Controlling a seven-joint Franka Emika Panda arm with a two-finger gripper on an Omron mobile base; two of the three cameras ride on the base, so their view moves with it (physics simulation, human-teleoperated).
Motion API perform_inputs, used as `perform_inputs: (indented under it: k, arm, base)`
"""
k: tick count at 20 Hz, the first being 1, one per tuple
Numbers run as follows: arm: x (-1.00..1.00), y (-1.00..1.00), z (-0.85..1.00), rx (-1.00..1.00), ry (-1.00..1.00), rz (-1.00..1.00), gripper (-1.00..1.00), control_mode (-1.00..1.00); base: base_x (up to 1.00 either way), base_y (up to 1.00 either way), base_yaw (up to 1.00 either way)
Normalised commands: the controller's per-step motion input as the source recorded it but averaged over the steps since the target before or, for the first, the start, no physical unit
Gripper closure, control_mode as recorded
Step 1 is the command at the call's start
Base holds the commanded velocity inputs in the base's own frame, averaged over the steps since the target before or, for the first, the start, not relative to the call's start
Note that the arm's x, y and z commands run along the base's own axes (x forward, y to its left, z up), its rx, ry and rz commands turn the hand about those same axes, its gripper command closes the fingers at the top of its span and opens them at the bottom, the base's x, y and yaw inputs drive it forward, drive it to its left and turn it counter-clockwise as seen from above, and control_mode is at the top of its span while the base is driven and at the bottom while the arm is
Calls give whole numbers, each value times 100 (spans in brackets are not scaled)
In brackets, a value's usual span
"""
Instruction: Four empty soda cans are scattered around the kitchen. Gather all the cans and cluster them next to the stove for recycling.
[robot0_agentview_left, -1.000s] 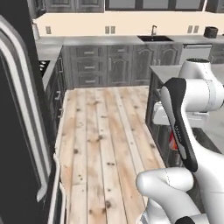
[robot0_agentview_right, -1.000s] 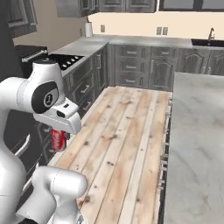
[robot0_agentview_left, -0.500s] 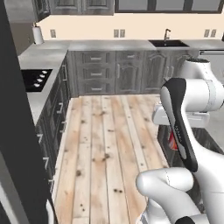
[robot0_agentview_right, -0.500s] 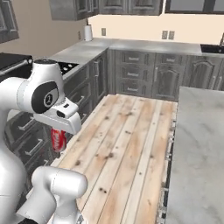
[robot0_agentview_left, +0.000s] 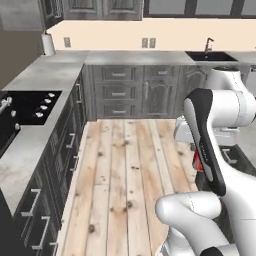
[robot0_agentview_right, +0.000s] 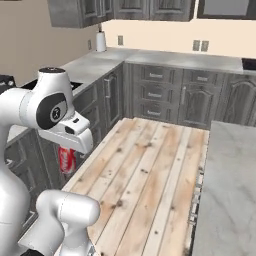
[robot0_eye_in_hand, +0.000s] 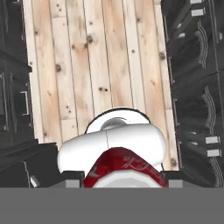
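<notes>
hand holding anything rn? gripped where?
Yes: a red soda can hangs upright in the hand, gripped at its upper end; the exact finger contact is hidden.

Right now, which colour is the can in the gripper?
Red with white markings; the soda can shows best in the right base view.

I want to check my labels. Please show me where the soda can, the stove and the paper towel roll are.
soda can (robot0_agentview_right: 66, 160): right base view, red side.
stove (robot0_agentview_left: 25, 107): left base view, black glass.
paper towel roll (robot0_agentview_left: 48, 44): left base view, white side.

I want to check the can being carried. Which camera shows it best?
The right base view: the soda can hangs upright under the hand, side on, markings visible. The left base view shows a red sliver behind the arm. The hand view shows its top, very close, cropped.
</notes>
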Motion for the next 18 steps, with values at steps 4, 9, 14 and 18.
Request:
perform_inputs:
  k: [4,9,14,18]
  arm:
    - [0,0,0,0,0,0,100,100]
    - [0,0,0,0,0,0,100,100]
    - [0,0,0,0,0,0,100,100]
    - [0,0,0,0,0,0,100,100]
  base:
    - [79,-34,21]
    - [54,-43,23]
    - [47,-62,24]
    - [41,-71,30]
